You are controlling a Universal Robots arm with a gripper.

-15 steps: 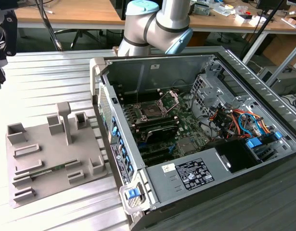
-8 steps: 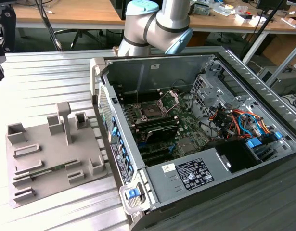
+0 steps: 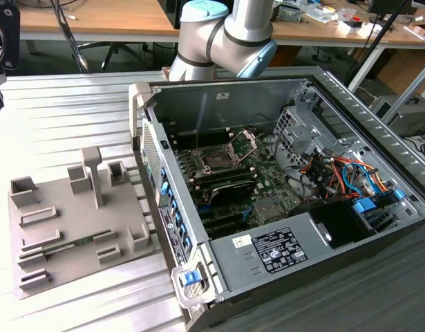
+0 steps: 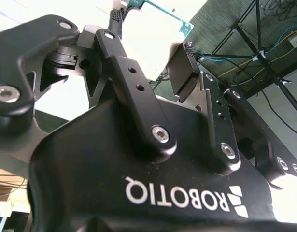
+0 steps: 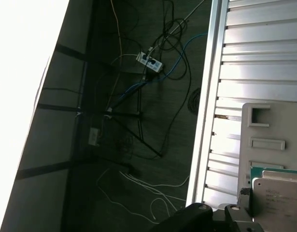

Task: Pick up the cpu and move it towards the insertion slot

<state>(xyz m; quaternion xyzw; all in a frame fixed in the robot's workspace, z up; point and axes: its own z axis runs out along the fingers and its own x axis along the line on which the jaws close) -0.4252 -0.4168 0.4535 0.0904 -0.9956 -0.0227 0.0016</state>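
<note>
In the second wrist view my gripper (image 4: 153,34) is shut on the cpu (image 4: 155,12), a thin plate with a teal edge spanning the gap between the two black fingertips. In the first wrist view the cpu (image 5: 278,198) shows its silvery top and teal rim beside one finger (image 5: 243,194), in front of the grey tray (image 5: 269,125). The insertion slot (image 3: 215,159) lies on the green motherboard inside the open computer case, with its metal bracket (image 3: 245,140) hinged up. The grey tray (image 3: 74,228) sits on the table at the exterior view's left, well apart from the slot.
The arm's silver and blue joints (image 3: 226,31) rise behind the case. The case wall (image 3: 164,194) stands between tray and motherboard. Coloured cables (image 3: 343,173) and a power supply (image 3: 281,249) fill the case's right side. Beyond the ribbed table's edge (image 5: 206,121) the floor holds loose cables.
</note>
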